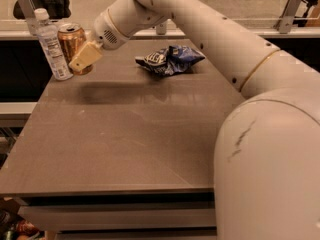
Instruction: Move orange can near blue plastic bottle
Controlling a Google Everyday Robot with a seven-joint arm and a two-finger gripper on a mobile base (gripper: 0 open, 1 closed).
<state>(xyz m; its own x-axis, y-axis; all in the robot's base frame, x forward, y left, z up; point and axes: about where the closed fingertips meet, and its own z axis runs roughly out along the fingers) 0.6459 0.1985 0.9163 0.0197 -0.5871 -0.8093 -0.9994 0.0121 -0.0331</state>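
Note:
The orange can (70, 38) stands upright at the table's far left corner, right beside the blue plastic bottle (50, 45), a clear bottle with a white cap and a white-and-blue label. My gripper (77, 54) is shut on the can. One tan finger (86, 57) lies across the can's front right side and the other is hidden behind it. The can's base is low, close to the tabletop; I cannot tell whether it touches. No gap shows between can and bottle.
A crumpled blue foil chip bag (170, 59) lies at the back middle of the brown table (130, 134). My white arm (210, 34) reaches across from the right, with the robot's body (270, 179) at the front right. A dark object stands behind the bottle.

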